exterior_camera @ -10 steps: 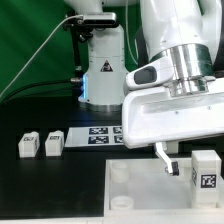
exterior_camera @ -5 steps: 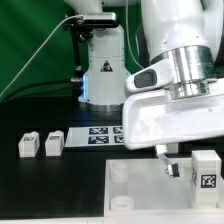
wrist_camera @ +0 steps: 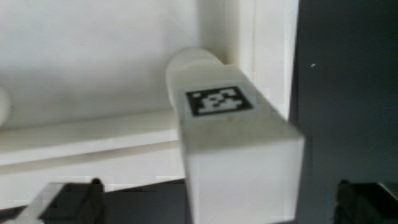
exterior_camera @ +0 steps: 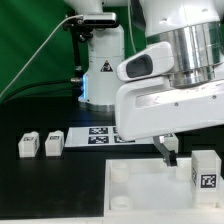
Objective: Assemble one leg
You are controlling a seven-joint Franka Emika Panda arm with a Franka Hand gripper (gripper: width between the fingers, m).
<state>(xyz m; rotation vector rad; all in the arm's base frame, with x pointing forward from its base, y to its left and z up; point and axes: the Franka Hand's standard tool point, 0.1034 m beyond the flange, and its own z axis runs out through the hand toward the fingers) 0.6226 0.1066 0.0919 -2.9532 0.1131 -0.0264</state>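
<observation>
The end effector (exterior_camera: 167, 150), fingers apart, now sits higher; the leg (exterior_camera: 205, 172) stands released, seemingly placed.

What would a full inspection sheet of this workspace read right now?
Surface: black table, white panel with round sockets lying on it.
Job's things: leg upright on the panel, tag showing.
Clutter: three small white blocks, marker board.
End effector: open, holding nothing, apart from the leg.
Cables: pale and black cables behind the table.
Surroundings: arm's base, green backdrop.
</observation>
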